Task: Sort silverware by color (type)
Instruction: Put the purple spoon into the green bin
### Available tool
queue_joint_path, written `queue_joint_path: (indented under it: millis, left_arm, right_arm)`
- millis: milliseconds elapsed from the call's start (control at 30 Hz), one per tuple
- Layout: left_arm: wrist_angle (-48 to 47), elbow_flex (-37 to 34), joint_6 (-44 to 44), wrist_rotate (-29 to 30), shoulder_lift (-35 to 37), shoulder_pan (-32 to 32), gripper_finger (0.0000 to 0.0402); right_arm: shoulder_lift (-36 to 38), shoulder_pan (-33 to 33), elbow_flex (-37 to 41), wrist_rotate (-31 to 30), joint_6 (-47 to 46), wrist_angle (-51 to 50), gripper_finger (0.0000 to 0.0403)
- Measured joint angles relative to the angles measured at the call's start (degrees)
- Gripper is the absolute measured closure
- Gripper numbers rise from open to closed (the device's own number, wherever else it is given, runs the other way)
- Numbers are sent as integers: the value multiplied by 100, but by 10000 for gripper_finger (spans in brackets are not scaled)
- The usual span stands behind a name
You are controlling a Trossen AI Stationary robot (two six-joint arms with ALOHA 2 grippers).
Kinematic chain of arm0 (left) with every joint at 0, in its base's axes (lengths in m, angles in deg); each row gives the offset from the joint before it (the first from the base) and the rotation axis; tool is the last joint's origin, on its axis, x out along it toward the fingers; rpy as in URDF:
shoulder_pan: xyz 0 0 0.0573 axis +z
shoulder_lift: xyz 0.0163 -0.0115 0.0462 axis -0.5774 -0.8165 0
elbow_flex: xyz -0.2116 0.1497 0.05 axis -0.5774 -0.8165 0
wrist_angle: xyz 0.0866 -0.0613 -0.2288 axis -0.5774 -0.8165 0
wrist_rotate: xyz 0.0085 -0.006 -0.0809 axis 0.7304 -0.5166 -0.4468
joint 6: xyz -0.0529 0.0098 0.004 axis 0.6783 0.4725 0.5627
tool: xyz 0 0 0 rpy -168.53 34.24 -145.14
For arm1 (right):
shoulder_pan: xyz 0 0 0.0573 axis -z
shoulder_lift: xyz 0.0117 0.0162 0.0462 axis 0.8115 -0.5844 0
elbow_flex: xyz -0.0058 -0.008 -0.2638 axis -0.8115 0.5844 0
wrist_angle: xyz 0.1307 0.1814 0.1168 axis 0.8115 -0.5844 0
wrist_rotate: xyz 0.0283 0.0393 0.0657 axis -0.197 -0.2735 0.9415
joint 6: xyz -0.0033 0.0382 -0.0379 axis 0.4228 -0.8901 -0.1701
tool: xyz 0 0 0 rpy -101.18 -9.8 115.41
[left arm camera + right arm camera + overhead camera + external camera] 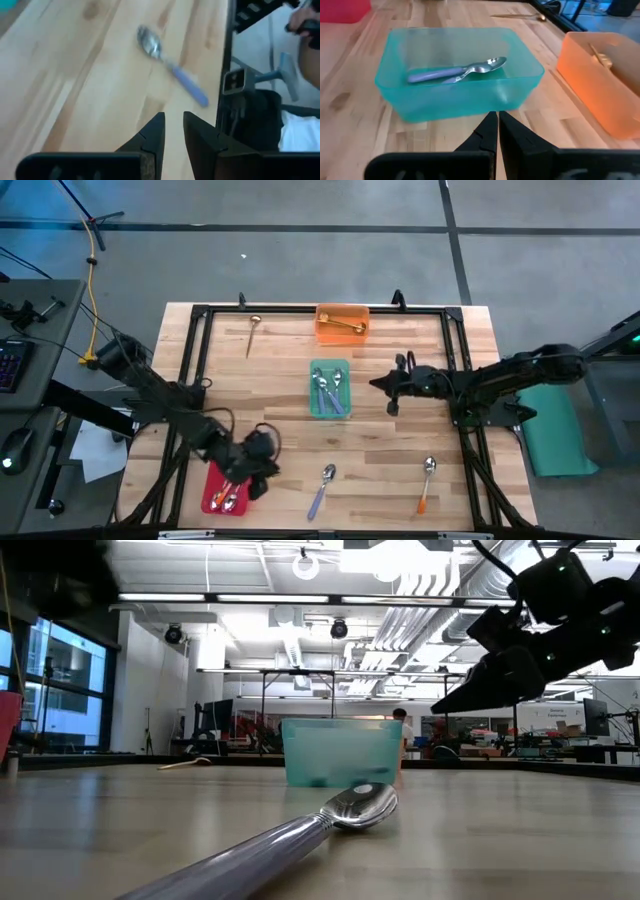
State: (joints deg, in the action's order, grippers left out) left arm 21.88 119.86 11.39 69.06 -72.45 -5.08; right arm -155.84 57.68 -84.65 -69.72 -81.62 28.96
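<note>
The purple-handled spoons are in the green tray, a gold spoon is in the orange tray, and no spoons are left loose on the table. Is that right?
Not quite. The high view shows three spoons loose on the table: a gold spoon, a purple-handled spoon and an orange-handled spoon. The rest holds: purple-handled spoons lie in the green tray and a gold one in the orange tray.

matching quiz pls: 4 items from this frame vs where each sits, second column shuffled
Items
1. purple-handled spoon
2. orange-handled spoon
3. gold spoon
4. left hand

Places
A. bare wood near the table's far left corner, outside any tray
B. over the red tray
C. bare wood at the near edge, towards the right
D. bare wood at the near edge, about the middle, just right of the red tray

Pairs: 1-D, 2-C, 3-A, 4-B
</note>
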Motion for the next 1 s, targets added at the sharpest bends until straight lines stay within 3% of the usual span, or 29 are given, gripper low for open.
queue_joint_path:
  millis: [200,467,800,1000]
  left_arm:
    - [558,0,-720,-332,-394,701,341]
    - [1177,186,-975,-895,-1123,1053,329]
    - [-83,2164,-1382,-897,-2617,994,257]
    - [-1022,3105,-270,-1344,-3200,1155,245]
  right_arm:
    - [0,-437,0,-614,-93,-5,403]
    - [0,-506,0,-652,-92,-4,403]
    - [0,-507,0,-655,61,4,403]
    - [0,-498,2,-655,258,6,403]
